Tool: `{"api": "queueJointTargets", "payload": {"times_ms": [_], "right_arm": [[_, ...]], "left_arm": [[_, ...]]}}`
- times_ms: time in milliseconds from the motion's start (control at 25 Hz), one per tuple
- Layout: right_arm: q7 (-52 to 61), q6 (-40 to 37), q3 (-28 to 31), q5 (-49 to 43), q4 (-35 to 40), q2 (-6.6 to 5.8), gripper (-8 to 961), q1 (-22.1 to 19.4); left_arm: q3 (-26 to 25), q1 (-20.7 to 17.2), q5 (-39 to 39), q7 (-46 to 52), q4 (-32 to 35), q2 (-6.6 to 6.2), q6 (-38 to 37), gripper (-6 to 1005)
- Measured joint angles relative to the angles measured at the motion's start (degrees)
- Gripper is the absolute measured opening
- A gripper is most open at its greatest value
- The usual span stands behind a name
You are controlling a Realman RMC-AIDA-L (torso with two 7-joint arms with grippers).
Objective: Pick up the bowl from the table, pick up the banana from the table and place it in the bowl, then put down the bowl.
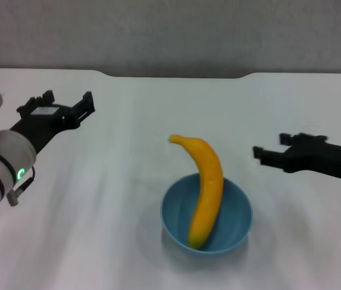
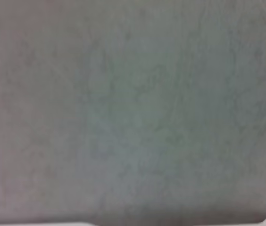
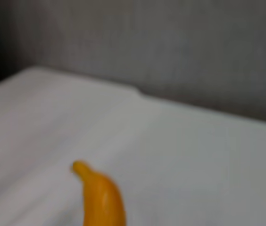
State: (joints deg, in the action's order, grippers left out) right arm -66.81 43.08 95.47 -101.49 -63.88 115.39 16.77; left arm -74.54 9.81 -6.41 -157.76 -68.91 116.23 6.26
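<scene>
The light-blue bowl (image 1: 234, 225) stands on the white table (image 1: 98, 229) at front centre. The yellow banana (image 1: 205, 187) lies in it, its lower end in the bowl's bottom and its stem end leaning out over the far rim. The right wrist view shows the banana's stem end (image 3: 100, 197). My left gripper (image 1: 69, 98) is open and empty, held above the table far to the left of the bowl. My right gripper (image 1: 269, 145) is open and empty, to the right of the bowl and a little behind it.
The table's back edge with its shallow notch (image 1: 176, 75) runs in front of a grey wall (image 1: 170, 30). The left wrist view shows only the grey wall (image 2: 133, 113) and a sliver of table edge.
</scene>
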Motion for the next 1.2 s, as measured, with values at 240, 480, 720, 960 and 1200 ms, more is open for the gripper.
{"api": "queueJointTargets", "payload": {"times_ms": [240, 480, 720, 960, 1200], "right_arm": [[-24.1, -1.8, 0.7, 24.3, 7.5, -0.11, 794, -4.0], [-43.2, 11.1, 6.8, 46.0, 22.5, -0.22, 791, -4.0], [-55.7, 21.1, 9.2, 60.8, 37.2, -0.20, 792, -3.8], [-59.7, 23.7, 9.1, 66.0, 43.5, 0.08, 791, -3.6], [-64.6, 28.8, 9.1, 71.1, 49.6, 0.28, 791, -2.7]], "left_arm": [[-0.4, -0.1, 0.0, 2.0, 4.5, 0.01, 2.6, 860], [-0.6, -0.4, 0.4, 5.9, 8.3, -0.19, 8.5, 843], [-0.3, -0.6, 0.6, 5.9, 10.2, -0.07, 11.9, 802], [0.1, -2.1, 0.6, 5.9, 12.6, 0.15, 17.0, 795], [1.6, -1.0, 0.4, 5.9, 20.3, 0.19, 25.0, 794]]}}
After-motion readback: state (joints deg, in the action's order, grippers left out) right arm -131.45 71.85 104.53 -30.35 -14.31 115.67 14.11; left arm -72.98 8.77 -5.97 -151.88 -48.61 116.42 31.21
